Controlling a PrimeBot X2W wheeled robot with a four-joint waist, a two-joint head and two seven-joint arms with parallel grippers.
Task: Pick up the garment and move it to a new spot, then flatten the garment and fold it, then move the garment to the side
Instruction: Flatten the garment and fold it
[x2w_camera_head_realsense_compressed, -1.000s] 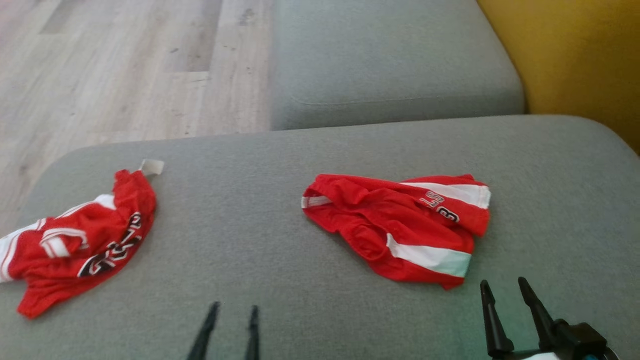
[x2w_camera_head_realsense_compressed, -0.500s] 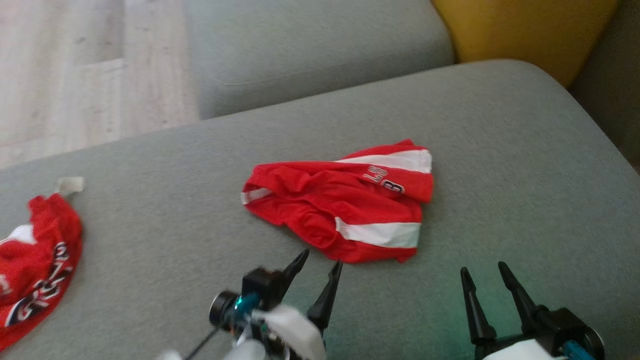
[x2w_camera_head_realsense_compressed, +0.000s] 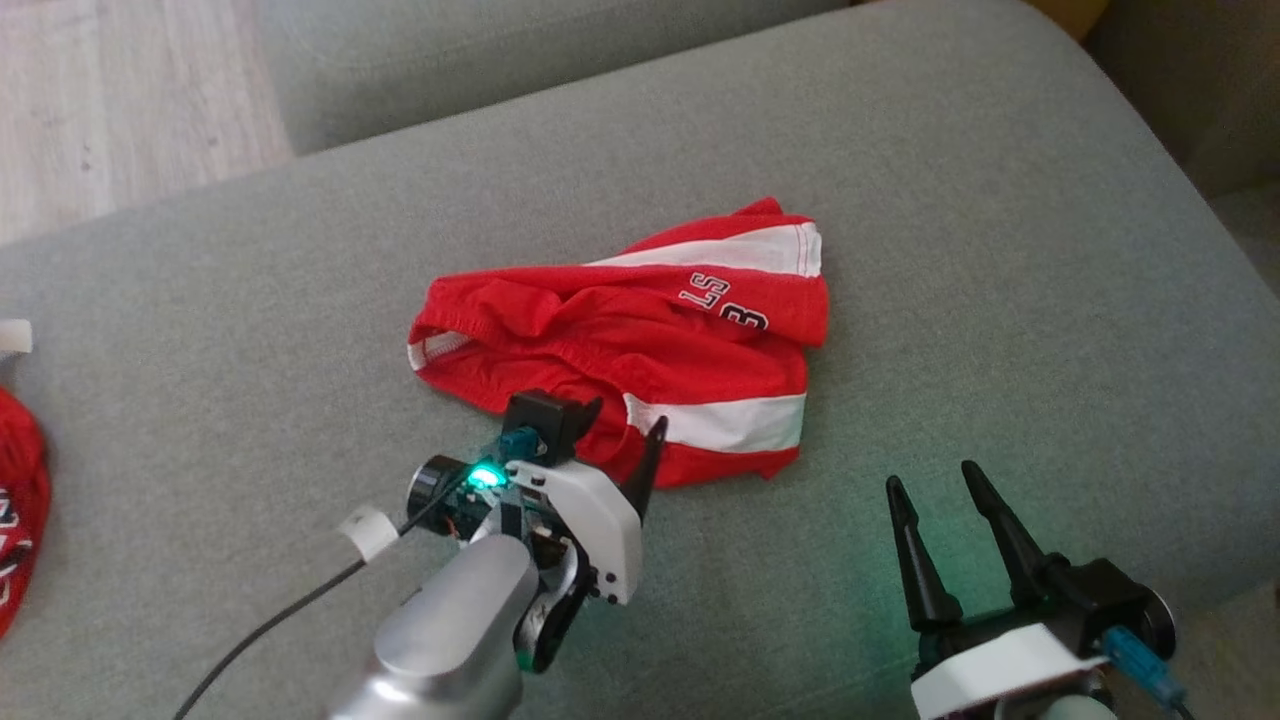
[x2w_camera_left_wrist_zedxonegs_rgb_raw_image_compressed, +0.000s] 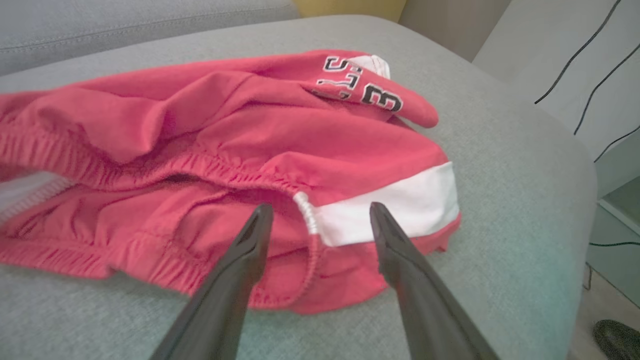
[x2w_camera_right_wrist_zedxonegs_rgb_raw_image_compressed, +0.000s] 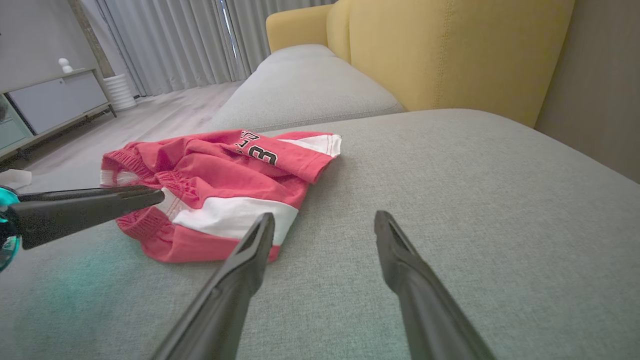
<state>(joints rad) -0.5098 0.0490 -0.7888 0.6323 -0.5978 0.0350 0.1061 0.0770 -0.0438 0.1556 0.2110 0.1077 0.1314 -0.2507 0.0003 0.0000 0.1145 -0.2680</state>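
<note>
Crumpled red shorts (x2w_camera_head_realsense_compressed: 640, 330) lie on grey sofa cushion (x2w_camera_head_realsense_compressed: 1000, 250); left tool (x2w_camera_head_realsense_compressed: 628, 415) released, tips spread at their near edge; right tool (x2w_camera_head_realsense_compressed: 930, 475) released, empty, apart to the right.

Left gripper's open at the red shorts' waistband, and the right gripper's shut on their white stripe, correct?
No. The right gripper is open over the bare grey cushion beside the red shorts, holding nothing, as the right wrist view shows. The left gripper is open at the waistband.
</note>
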